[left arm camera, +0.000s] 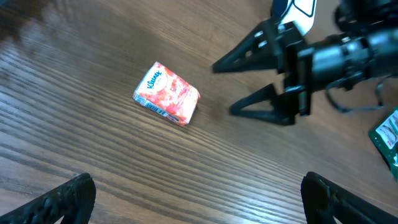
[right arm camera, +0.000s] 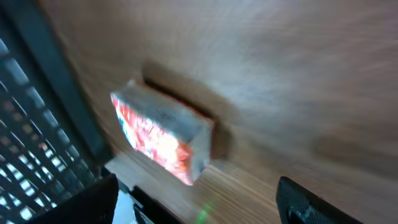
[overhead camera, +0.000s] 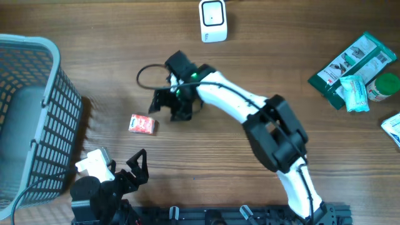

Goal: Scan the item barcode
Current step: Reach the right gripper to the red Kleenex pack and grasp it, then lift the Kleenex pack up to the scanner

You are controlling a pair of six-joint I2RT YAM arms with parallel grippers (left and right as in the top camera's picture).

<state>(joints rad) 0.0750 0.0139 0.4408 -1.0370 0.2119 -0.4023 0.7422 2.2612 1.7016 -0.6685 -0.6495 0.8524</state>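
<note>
The item is a small red and white tissue pack (overhead camera: 142,124) lying flat on the wooden table. In the left wrist view the pack (left arm camera: 166,93) shows its printed top, and I can make out what looks like a barcode along its lower side edge. My right gripper (overhead camera: 164,112) hovers just right of the pack, open and empty, with its fingers pointing at it. In the right wrist view the pack (right arm camera: 161,130) is blurred, just ahead of the right gripper (right arm camera: 199,205). The white scanner (overhead camera: 213,20) stands at the table's far edge. My left gripper (overhead camera: 136,167) is near the front edge, open and empty, with bare wood between its fingers (left arm camera: 68,199).
A grey mesh basket (overhead camera: 37,75) fills the left side. Green and white packets (overhead camera: 353,62) and a small green-lidded jar (overhead camera: 384,86) lie at the far right. A black cable (overhead camera: 147,72) loops behind the right wrist.
</note>
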